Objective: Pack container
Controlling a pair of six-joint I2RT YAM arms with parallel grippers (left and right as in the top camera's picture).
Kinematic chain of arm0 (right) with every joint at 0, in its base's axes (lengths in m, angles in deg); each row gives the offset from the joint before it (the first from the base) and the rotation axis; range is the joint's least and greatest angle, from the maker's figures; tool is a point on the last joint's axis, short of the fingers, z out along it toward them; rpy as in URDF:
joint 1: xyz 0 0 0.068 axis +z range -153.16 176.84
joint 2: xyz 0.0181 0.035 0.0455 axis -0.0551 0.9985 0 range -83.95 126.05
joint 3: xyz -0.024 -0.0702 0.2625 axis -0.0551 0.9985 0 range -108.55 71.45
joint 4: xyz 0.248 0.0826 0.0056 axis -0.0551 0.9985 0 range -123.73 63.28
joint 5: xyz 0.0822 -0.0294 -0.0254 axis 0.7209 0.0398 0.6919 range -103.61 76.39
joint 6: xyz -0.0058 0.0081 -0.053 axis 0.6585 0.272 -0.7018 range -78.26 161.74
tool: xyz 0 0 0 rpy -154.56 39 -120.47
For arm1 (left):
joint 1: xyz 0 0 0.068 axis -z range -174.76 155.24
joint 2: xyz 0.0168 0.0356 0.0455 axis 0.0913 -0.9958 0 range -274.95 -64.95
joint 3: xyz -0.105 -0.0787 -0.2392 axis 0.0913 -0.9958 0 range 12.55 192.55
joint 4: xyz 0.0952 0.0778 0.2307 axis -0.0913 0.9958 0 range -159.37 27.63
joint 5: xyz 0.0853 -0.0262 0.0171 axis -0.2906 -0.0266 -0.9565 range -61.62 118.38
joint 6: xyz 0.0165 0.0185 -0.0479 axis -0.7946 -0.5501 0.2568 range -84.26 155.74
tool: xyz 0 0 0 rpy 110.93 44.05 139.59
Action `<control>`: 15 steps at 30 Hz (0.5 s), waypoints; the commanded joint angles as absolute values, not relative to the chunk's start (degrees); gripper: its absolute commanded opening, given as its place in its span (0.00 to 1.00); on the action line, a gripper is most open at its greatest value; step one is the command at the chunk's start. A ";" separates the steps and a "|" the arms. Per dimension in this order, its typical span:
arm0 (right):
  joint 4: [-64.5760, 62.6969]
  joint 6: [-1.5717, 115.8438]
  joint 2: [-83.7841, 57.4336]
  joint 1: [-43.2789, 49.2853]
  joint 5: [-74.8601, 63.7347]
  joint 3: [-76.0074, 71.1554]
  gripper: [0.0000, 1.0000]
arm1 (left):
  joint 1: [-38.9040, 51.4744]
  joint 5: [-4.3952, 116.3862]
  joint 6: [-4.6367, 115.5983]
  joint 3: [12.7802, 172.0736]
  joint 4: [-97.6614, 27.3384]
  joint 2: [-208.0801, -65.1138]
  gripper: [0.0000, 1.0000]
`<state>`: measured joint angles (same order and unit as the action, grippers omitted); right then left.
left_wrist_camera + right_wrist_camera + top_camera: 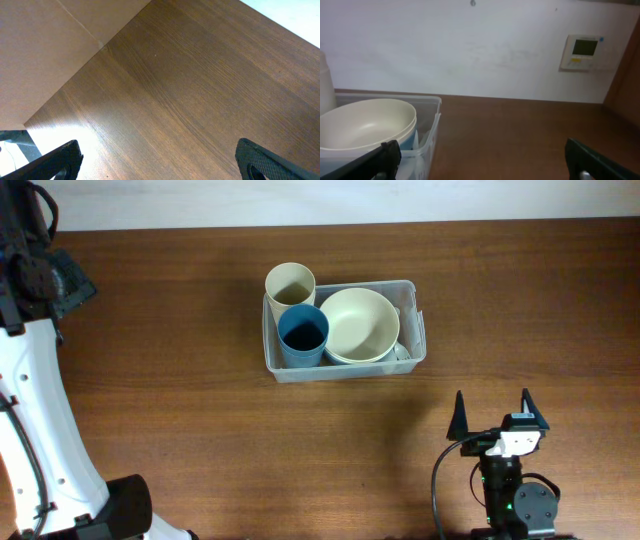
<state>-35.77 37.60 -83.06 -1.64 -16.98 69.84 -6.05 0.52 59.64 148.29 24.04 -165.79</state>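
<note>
Clear rectangular plastic container [340, 372], long axis left-right, sits far-left of the spread, empty right gripper [493, 412], seemingly the nearer one.

Left wrist view: only the fingertips [60, 161] of the left gripper [157, 145] show, in the bottom corners; the lower edge cuts off the rest.

Right wrist view: the right gripper [482, 144] is cropped likewise. The left and bottom edges cut the container [432, 135]. The cream cup [324, 85] is a sliver at the left edge. The cream bowl [365, 122] hides most of a pale blue item [415, 141], unidentifiable. The wall panel [582, 51] display is too blurred to read.

Overhead: the left edge cuts the left arm [40, 380].
</note>
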 commanded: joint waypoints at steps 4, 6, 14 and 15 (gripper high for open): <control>-36.31 37.46 -83.76 -2.06 -16.41 71.13 0.99 | -6.27 0.28 60.58 148.34 23.95 -166.25 0.99; -36.56 37.46 -83.76 -2.06 -16.39 71.13 0.99 | -6.27 0.28 60.56 148.34 23.95 -166.25 1.00; -36.16 35.10 -83.76 -2.06 -10.49 71.13 0.99 | -6.27 0.28 60.56 148.34 23.95 -166.25 1.00; -36.16 33.25 -83.76 -2.06 -8.59 71.13 0.99 | -6.27 0.28 60.58 148.34 23.95 -166.25 1.00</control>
<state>-35.94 36.59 -83.06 -1.64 -14.43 70.72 -6.05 0.52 59.64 148.29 24.04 -165.79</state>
